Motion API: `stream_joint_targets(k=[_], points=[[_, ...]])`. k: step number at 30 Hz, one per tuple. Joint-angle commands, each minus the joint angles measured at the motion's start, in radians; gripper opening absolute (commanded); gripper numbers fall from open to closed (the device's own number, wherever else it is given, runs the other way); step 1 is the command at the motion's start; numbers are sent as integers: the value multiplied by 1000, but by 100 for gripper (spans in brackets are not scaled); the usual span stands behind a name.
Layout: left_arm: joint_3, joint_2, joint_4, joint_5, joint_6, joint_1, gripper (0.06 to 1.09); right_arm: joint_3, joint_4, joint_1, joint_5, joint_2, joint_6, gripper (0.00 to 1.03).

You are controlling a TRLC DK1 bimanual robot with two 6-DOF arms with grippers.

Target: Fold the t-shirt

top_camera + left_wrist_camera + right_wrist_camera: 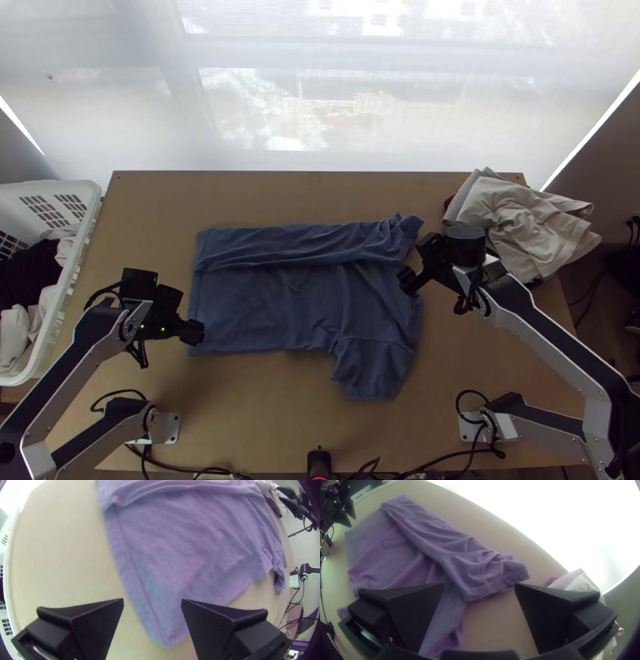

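Jaws stand wide and empty on left gripper (152,600) and right gripper (479,584), while the t-shirt (264,308), far side folded inward on the table (264,432), could bunch if a pinch catches only one layer, its near hem corner (167,640) close to the former, its collar end (412,320) beside the latter.

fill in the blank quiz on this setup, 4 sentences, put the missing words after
In the top view, the t-shirt on the table looks ____.
On the side nearest the arms' bases, a short ____ sticks out from the t-shirt.
The left gripper and right gripper are both ____, fingers wide apart.
The white basket stands beside the table on the ____ arm's side.

Missing words: blue; sleeve; open; left
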Motion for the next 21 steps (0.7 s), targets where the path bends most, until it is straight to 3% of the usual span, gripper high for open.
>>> stream_joint_targets(k=[1, 10, 12, 16, 19, 21], points=[[22, -23, -175, 11, 30, -32, 91, 51, -98, 17, 0, -63, 3, 98], [28, 46, -192, 11, 16, -69, 89, 114, -242, 68, 2, -110, -1, 98], [24, 66, -175, 11, 19, -69, 80, 122, -272, 83, 2, -123, -1, 98], [7, 120, -133, 11, 16, -58, 80, 145, -337, 114, 2, -147, -3, 98], [-8, 147, -98, 11, 22, -58, 65, 171, -395, 149, 2, -149, -3, 98], [-11, 173, -87, 11, 22, -58, 63, 180, -446, 190, 2, -147, -4, 98]])
